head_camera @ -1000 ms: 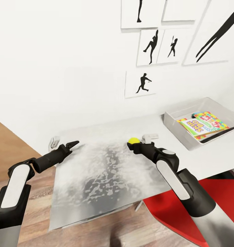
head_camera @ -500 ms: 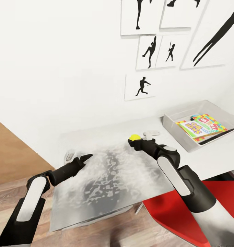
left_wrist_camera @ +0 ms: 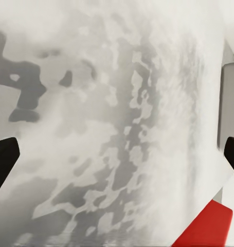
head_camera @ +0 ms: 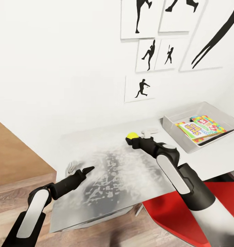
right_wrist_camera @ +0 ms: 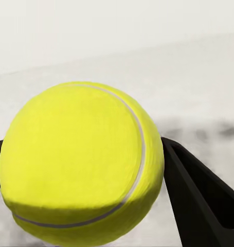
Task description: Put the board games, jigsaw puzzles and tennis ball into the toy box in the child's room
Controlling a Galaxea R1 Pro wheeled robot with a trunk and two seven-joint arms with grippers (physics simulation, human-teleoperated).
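Over the table (head_camera: 106, 164), right claw (head_camera: 130, 140) clamps the tennis ball (right_wrist_camera: 81, 164); left claw (head_camera: 86, 169) looks spread wide.

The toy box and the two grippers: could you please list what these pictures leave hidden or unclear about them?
- Toy box, head view: its far right end is cut off by the picture's edge, and the stacked boxes hide whatever lies beneath them.
- Right gripper, right wrist view: the tennis ball sits between the fingers and hides whether it rests on the table.
- Left gripper, left wrist view: just the finger ends show at the picture's edges.
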